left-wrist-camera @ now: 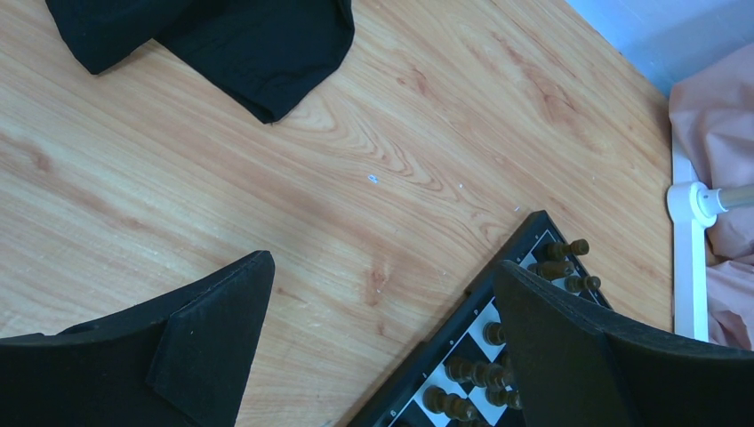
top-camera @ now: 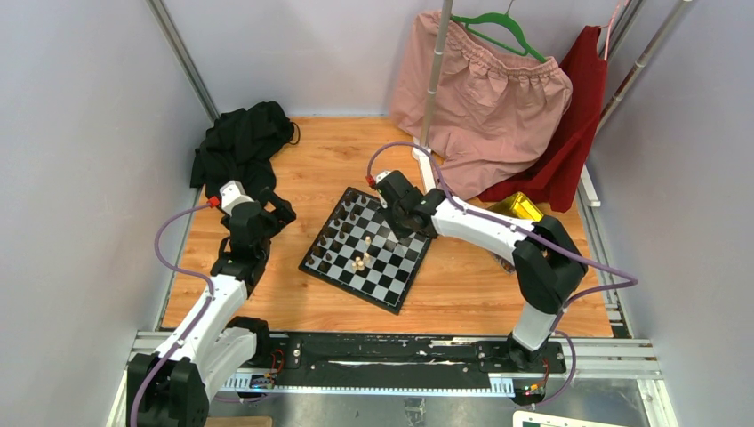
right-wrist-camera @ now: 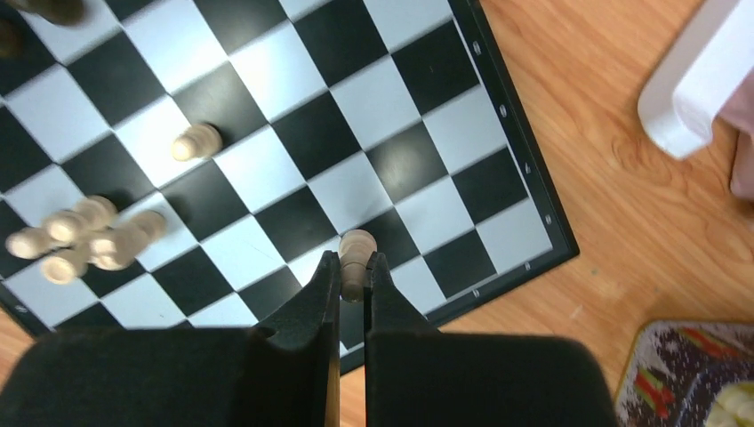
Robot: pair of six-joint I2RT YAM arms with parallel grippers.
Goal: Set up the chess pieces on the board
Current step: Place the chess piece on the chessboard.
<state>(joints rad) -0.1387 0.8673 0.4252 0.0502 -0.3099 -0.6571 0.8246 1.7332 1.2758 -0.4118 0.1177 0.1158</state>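
Our right jaws are clamped on a cream pawn (right-wrist-camera: 357, 242) over the board (right-wrist-camera: 356, 107); our left jaws stand apart, empty. Next, we judge, the pawn needs setting upright on its square.
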